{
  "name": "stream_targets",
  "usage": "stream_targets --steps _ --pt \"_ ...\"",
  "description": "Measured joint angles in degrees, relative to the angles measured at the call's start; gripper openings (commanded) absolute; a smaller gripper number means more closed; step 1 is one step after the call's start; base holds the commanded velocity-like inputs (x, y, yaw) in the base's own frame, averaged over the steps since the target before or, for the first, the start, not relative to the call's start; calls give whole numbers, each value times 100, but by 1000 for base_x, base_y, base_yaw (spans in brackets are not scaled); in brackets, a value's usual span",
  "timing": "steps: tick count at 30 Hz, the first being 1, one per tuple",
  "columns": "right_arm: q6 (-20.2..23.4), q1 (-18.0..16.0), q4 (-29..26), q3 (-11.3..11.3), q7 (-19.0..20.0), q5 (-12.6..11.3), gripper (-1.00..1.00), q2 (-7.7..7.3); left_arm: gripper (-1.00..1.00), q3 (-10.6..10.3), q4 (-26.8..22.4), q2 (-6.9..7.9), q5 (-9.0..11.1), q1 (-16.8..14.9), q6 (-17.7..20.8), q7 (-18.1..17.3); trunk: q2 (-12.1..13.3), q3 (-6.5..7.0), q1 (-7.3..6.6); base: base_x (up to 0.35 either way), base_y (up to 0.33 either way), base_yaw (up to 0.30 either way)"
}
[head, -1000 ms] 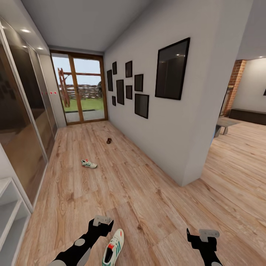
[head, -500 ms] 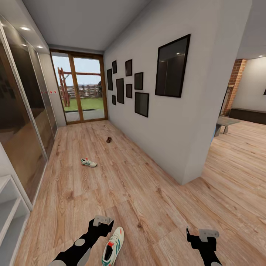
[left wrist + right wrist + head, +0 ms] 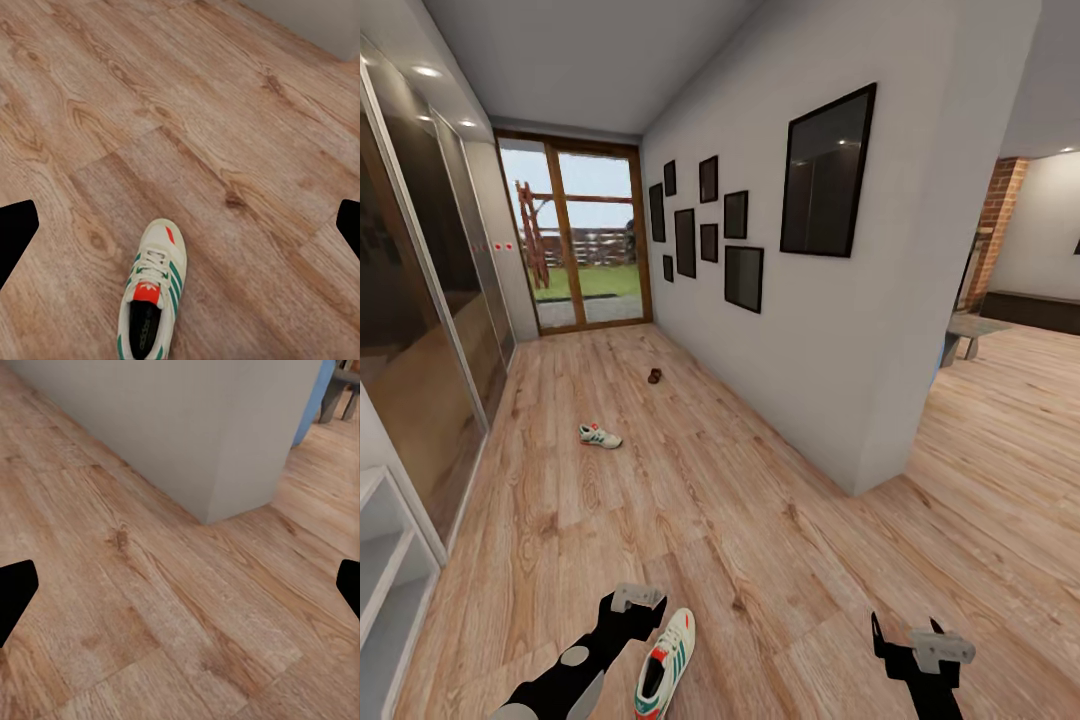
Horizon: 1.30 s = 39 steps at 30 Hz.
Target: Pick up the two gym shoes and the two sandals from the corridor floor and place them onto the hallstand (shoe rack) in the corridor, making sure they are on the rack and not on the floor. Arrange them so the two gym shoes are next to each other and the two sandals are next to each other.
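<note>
So the near gym shoe (image 3: 666, 665) is lying on the corridor floor (image 3: 760, 540) right beside the left gripper (image 3: 637, 598), just off to its inner side and a bit closer to the robot's body. In the left wrist view the same shoe (image 3: 152, 291) sits between the two dark finger tips, and those tips are at opposite edges of the picture, so I'd call the left jaws wide open with nothing in them. The shoe's long axis runs roughly along the way the gripper points, toe away from the robot and heel toward it, so I'd guess the jaws would have to come down and pinch it across its width.

The right gripper (image 3: 930, 645) is well apart from that shoe, over bare planks. Its jaws look spread open too, and empty. Left arm is clearly the nearer one.

The second gym shoe (image 3: 600, 437) is farther down the corridor, and a small dark thing that's probably a sandal (image 3: 655, 377) is beyond it, near the wall. Too small to be sure. The hallstand (image 3: 385, 560) is at the robot's left, pale shelves, no shoes that I can see on the part that shows.
</note>
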Motion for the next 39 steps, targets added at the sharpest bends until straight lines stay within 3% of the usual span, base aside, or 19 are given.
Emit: stream_targets --steps 3,6,9,12,22,39 --pt "-21 819 -1234 -95 -51 -17 100 5 100 1 -5 -1 0 1 5 -3 -121 -55 65 0 0 0" --pt "-19 1083 -1624 -150 -61 -22 100 8 100 0 -2 -1 1 1 7 -4 -241 -109 131 0 0 0" --pt "-13 1616 -2394 -312 -76 -45 100 8 100 2 -4 -2 1 1 11 -5 -361 -163 197 0 0 0" --pt "3 1822 -2692 -389 -81 -68 100 6 100 4 -5 -2 3 1 16 -1 -482 -217 263 0 0 0" --pt "224 2127 -3121 -515 -78 -109 100 6 100 6 -5 -3 14 1 23 15 -883 -396 483 0 0 0" --pt "269 2182 -3183 -542 -89 -118 100 16 100 10 -5 -3 35 1 24 29 -1565 -701 856 0 0 0"
